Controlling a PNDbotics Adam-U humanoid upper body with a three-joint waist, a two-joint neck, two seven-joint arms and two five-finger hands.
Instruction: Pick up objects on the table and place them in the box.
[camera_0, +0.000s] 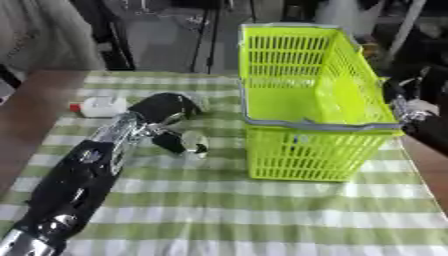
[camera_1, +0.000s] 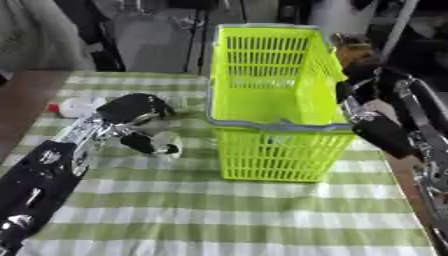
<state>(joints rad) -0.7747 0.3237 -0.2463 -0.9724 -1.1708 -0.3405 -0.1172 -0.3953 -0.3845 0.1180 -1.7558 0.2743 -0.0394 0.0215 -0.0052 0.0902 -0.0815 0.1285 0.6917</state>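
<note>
Beside the basket (camera_0: 306, 130), the left hand (camera_0: 171, 112) is open by something pale, unlabelled.

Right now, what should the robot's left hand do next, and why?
Probably lower the left hand a little and close it on the pale thing. Its fingers seem still open by a small pale thing, and the basket stands just beside it. A white bottle with a red cap waits on the cloth behind the hand.

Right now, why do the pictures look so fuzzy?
In the left eye view, the left hand smears into a dark blur beside the white bottle; in the right eye view, the right hand melts into dark clutter, while the green basket glows brightly.
</note>
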